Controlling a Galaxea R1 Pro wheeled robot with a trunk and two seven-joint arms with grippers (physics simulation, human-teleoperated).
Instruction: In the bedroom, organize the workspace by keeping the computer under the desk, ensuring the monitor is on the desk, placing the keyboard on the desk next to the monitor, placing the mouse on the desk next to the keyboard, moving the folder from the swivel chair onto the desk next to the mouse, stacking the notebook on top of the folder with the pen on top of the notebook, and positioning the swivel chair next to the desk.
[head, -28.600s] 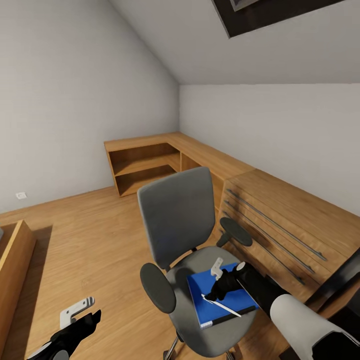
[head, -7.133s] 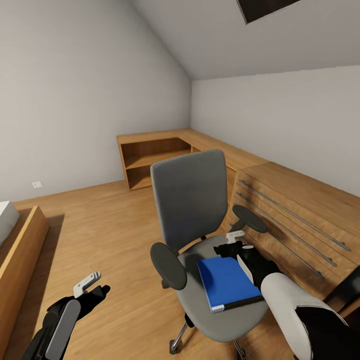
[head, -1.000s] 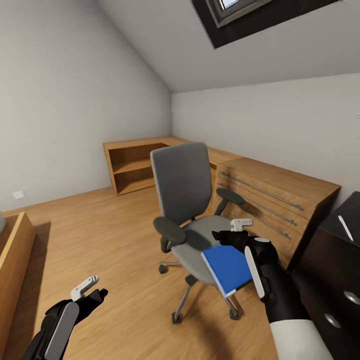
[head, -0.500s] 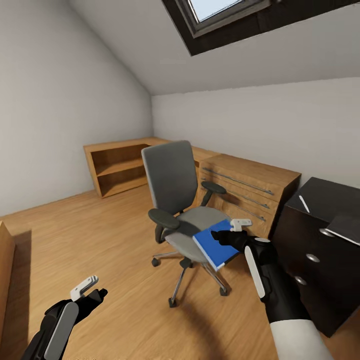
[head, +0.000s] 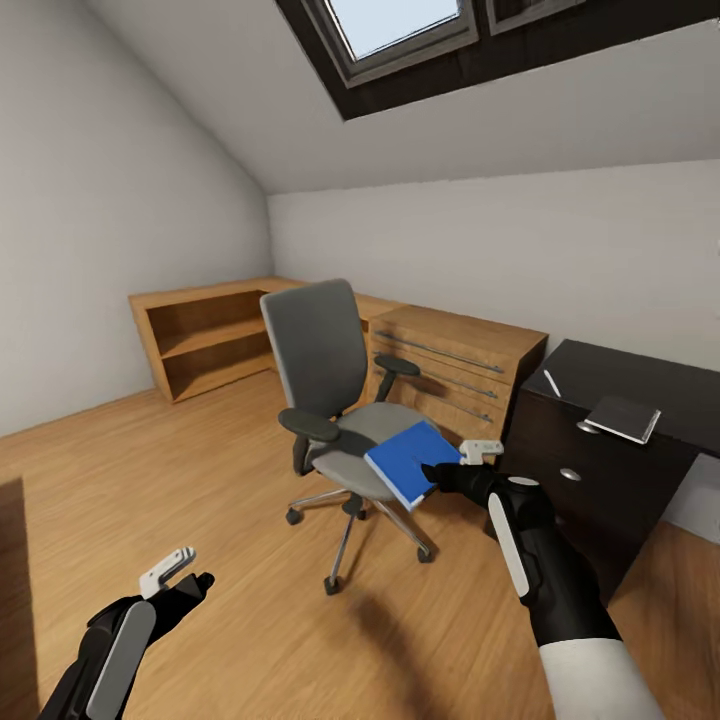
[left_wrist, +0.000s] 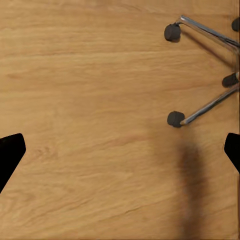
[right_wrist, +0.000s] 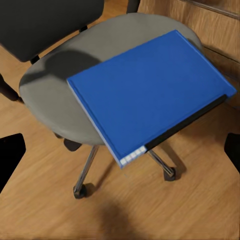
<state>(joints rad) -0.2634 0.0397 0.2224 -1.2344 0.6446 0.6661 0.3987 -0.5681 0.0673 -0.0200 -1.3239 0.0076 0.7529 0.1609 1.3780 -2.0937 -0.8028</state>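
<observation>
The blue folder (head: 405, 460) lies tilted over the front edge of the swivel chair's (head: 315, 345) grey seat, partly overhanging it. My right gripper (head: 460, 460) hovers just beside its near corner. In the right wrist view the folder (right_wrist: 150, 95) sits beyond the spread fingertips (right_wrist: 11, 155), so that gripper is open and empty. The black desk (head: 600, 365) stands at the right with the grey notebook (head: 622, 417) and the pen (head: 551, 383) on top, apart from each other. My left gripper (head: 180, 577) hangs open over the floor. The monitor, keyboard, mouse and computer are out of view.
A light-wood chest (head: 450, 370) with bar handles stands between the chair and the desk, and a low wooden shelf unit (head: 200, 335) runs along the wall behind. The chair's chrome legs and casters (left_wrist: 175, 118) spread over the wooden floor near my left gripper.
The camera has backed off and swung right, bringing the desk, notebook and pen into view. Both arms keep their pose. The folder stays with the chair and slides left of my right gripper in the picture.
</observation>
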